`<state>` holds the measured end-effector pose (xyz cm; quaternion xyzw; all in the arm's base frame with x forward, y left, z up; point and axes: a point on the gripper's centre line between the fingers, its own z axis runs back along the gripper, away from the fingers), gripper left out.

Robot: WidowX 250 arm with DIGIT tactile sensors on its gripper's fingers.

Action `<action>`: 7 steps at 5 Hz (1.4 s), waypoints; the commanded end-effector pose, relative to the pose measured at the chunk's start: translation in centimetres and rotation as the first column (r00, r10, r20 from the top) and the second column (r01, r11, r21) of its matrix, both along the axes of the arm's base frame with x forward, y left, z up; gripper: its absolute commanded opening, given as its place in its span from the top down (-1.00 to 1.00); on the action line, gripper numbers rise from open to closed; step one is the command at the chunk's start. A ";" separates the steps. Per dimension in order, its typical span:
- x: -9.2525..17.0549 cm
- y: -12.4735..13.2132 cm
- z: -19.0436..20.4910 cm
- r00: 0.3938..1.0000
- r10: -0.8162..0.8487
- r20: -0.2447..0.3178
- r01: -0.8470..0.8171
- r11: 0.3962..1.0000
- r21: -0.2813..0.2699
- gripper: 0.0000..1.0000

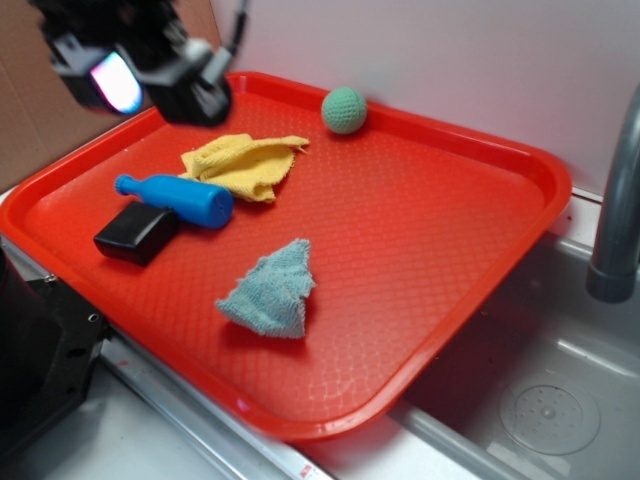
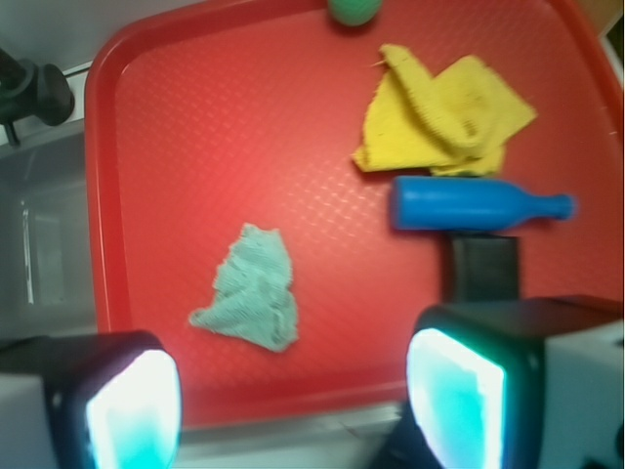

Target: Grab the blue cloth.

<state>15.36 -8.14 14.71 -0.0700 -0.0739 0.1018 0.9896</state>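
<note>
I have the big red plastic tray (image 1: pixel 470 230) as my surface, sitting over a steel sink. My gripper (image 1: pixel 140 75) hangs high above the tray's far-left corner, jaws spread apart with nothing between them, so I judge I'm at the approach step with no contact made. Down the sizes: the crumpled yellow cloth (image 1: pixel 245 163), the bright blue plastic bowling-pin toy (image 1: pixel 180 198) just beside it, the black block (image 1: pixel 137 234) touching the pin, and the small green knitted ball (image 1: pixel 344 109) by the far rim. The pale blue-teal terry cloth (image 2: pixel 249 290) lies alone near the tray's front, well apart from the rest. Next I'd need to travel over it, then descend with jaws straddling its raised fold.
</note>
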 end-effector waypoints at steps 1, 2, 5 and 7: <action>0.9 -3.1 -4.3 0.997 -0.041 -0.067 0.038 0.998 -0.040 -1.00; 0.6 -4.2 -7.1 0.992 -0.056 -0.109 0.054 0.998 -0.022 -1.00; 0.9 -4.5 -12.1 0.977 -0.050 -0.206 0.051 0.999 0.001 -1.00; 1.7 -4.0 -13.7 0.972 -0.003 -0.237 0.012 0.999 0.035 1.00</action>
